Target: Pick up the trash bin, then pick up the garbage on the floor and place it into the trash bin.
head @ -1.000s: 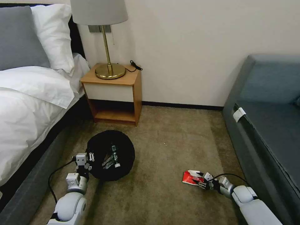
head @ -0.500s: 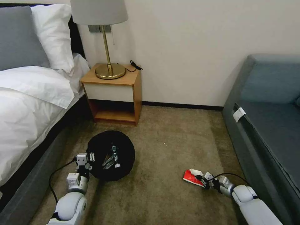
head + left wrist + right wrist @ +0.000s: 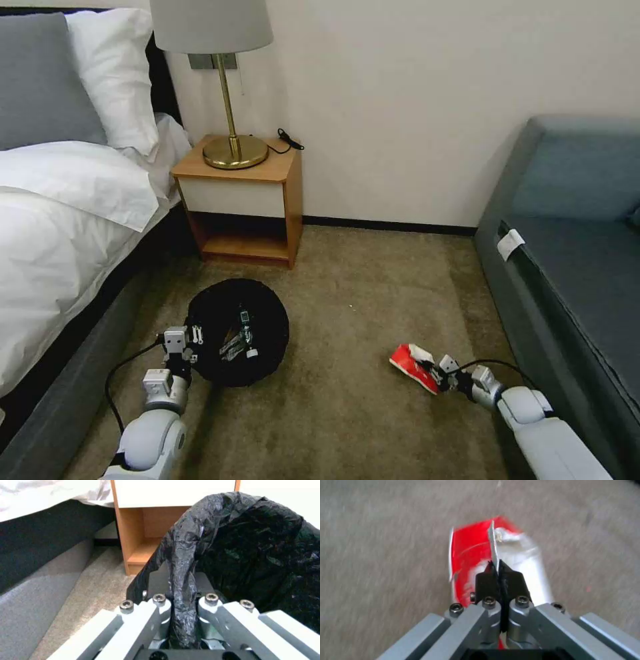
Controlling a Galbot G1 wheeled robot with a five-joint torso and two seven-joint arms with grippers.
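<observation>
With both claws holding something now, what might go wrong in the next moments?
1. The right claw pinches only a thin edge of the red packet, so the packet may slip out on the way to the bin.
2. The left claw is shut on the black bag at the bin's rim; the liner may pull loose or tear.

Head overview; wrist close-ups below.

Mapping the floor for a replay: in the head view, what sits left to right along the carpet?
Left gripper → trash bin → red snack packet → right gripper → sofa.
</observation>
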